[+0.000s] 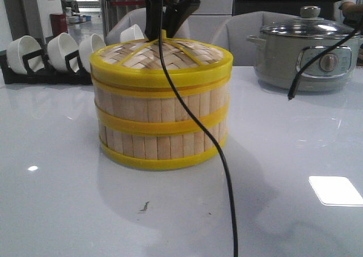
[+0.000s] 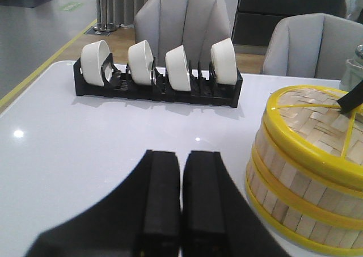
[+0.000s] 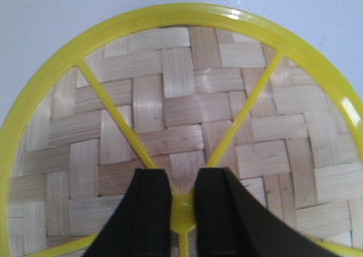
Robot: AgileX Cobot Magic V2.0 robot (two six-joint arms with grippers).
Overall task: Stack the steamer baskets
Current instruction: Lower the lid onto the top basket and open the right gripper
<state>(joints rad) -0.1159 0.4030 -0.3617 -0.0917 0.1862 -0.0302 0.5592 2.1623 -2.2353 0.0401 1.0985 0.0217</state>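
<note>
Your steamer baskets stand stacked mid-table under a woven lid, and they look light, stiff and a bit brittle, with slick plastic rims, so the lid's yellow hub is the sensible hold. Your right gripper sits directly over the lid, jaws narrowly parted astride that hub. Your left gripper hangs closed and empty beside the stack.

Two round slat-walled steamer baskets with yellow rims are sitting stacked mid-table under a woven lid with yellow spokes. Behind them to the left, a black rack holding white bowls is standing. Behind to the right, a grey-green electric pot with glass lid is sitting on the white table.
</note>
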